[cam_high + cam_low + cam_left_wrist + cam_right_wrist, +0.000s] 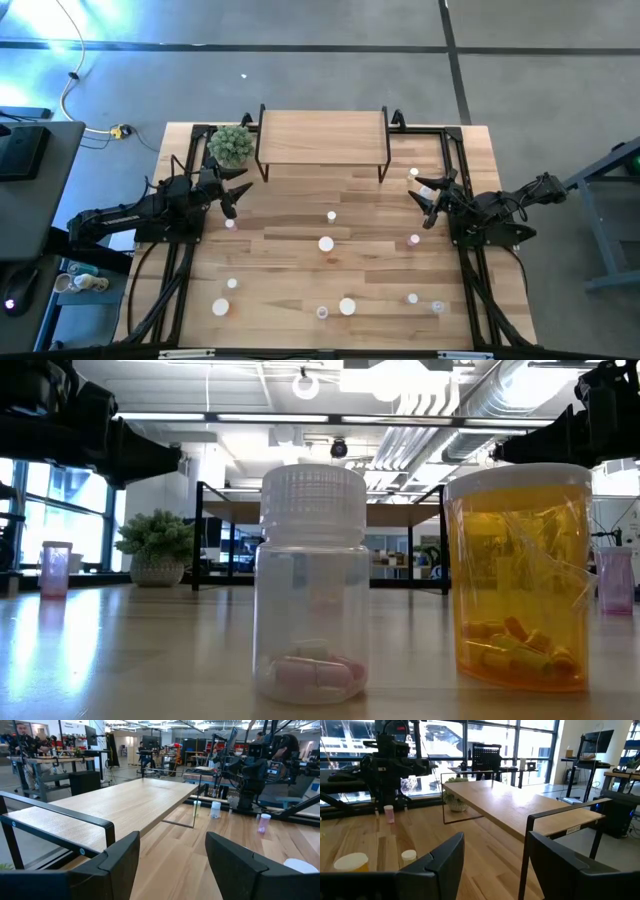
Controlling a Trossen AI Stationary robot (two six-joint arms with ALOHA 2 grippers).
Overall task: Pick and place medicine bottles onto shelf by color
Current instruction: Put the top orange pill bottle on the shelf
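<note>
- Your left gripper sits at centre-left of the high view, just below the potted plant, with its jaws spread wide and nothing between them; in its own wrist view the two dark fingers stand well apart over bare wood.
- Your right gripper mirrors it at centre-right of the high view, also spread wide and holding nothing.
- The shelf stands at top centre of the high view, between the two grippers and above them, with its light wooden top bare.
- The medicine bottles are all on the table, none on the shelf: a pink one lies just below your left gripper, another pink one just below your right gripper, and a white-capped one sits above the right gripper near the shelf's right leg.
- More bottles are scattered down the middle and bottom of the high view, including an orange one at centre and another at bottom centre.
- In the low view, a clear bottle holding pink-and-white capsules fills the middle, and an orange bottle of capsules stands to its right, apart from it.
</note>
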